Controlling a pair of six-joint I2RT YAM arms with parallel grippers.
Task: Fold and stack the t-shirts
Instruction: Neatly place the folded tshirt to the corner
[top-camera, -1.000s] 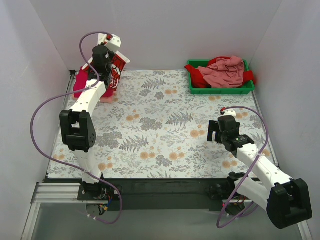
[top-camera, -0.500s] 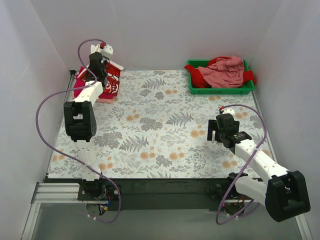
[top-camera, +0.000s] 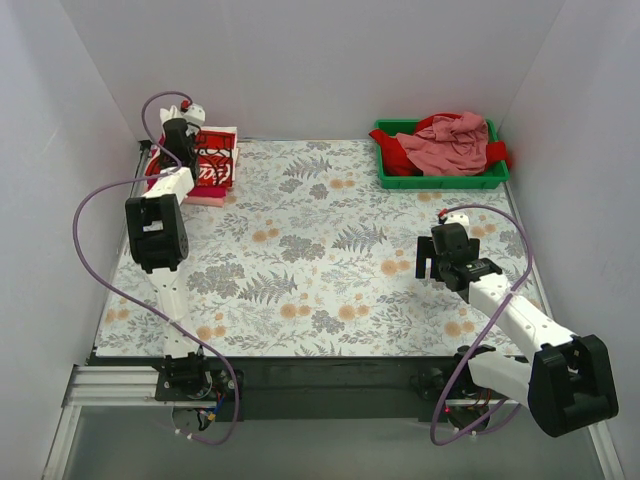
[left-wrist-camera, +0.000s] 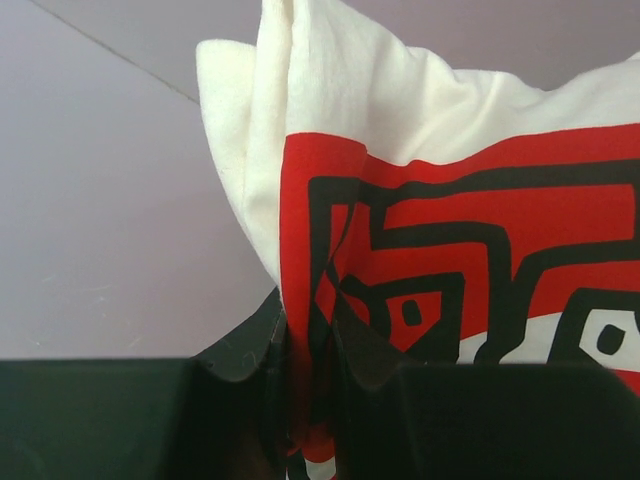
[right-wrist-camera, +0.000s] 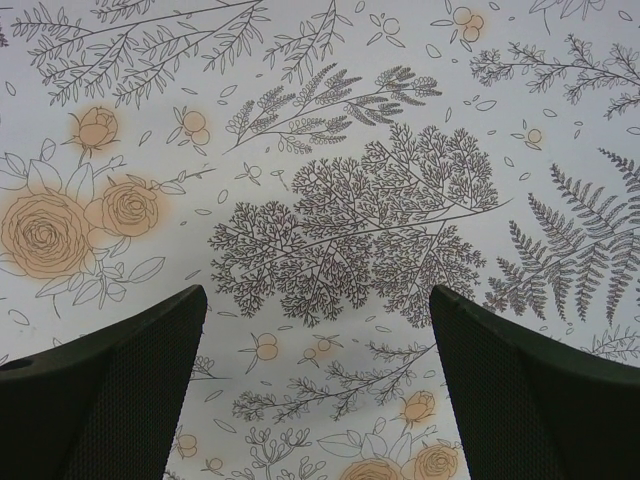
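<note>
Now, with my left gripper (left-wrist-camera: 310, 345) clamped on an edge of the white cloth t-shirt with red graphic print (left-wrist-camera: 450, 200), above the folded pink shirts (top-camera: 205, 198) at far left, I'd lower it squarely before releasing; my right gripper (right-wrist-camera: 318, 300) hangs open, empty.

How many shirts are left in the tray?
2 visible: a pink shirt on top and a red shirt under it, showing at both ends of the tray. More may be hidden beneath.
</note>
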